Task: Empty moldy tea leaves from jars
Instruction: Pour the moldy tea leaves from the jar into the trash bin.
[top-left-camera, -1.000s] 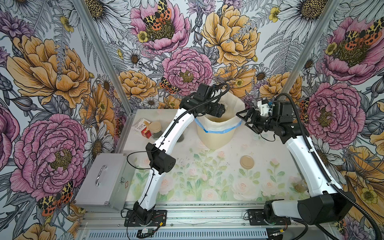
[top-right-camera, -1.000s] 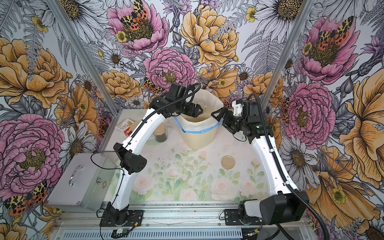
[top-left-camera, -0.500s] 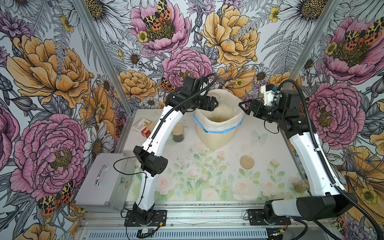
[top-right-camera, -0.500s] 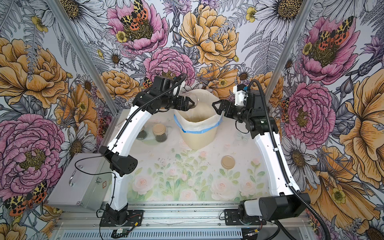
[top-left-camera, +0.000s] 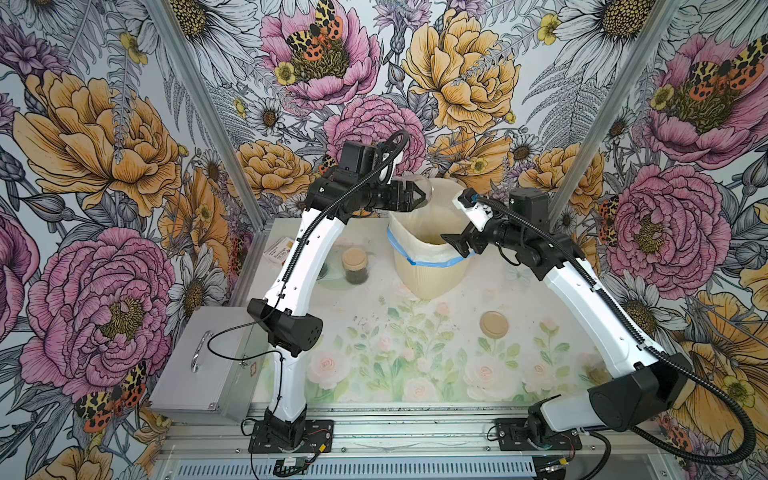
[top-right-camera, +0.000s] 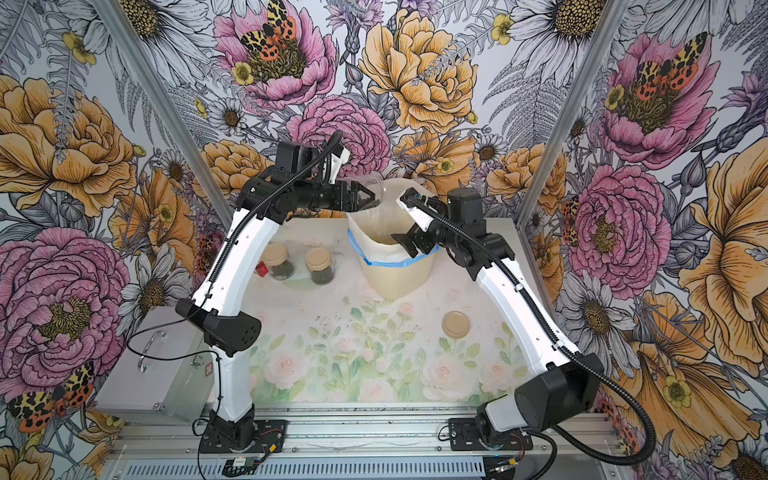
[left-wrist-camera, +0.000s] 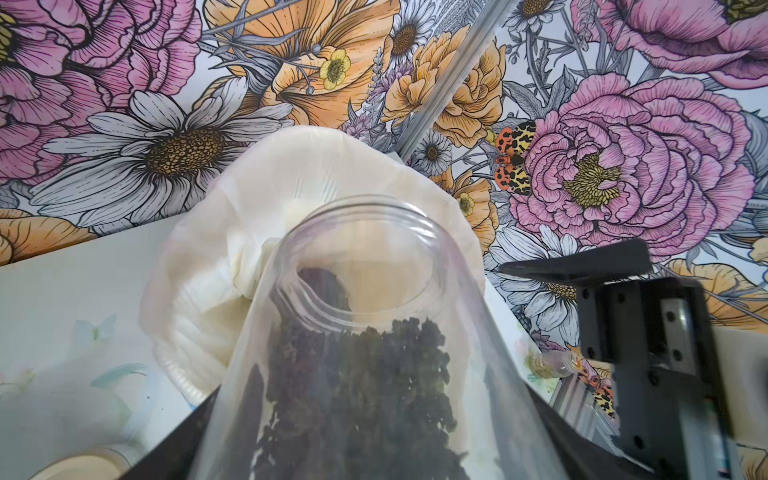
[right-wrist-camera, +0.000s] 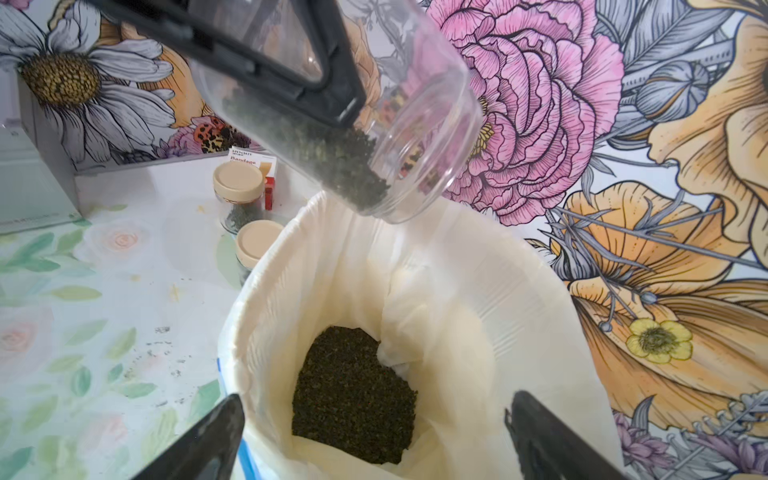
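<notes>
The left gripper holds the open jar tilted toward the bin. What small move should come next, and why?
Probably tilt the jar a little steeper with the left gripper. Its mouth slopes down toward the bin, yet the tea leaves lie piled just inside it, none visibly falling.

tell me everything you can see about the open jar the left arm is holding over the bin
The jar is small, round and clear, glass-looking, with a ridged neck and no lid. The left tool grips its body and holds it tilted, mouth down, above the bag-lined bin. Only the tool seems to touch it. Dark crumbly tea leaves lie along its lower side, right up to the mouth.
</notes>
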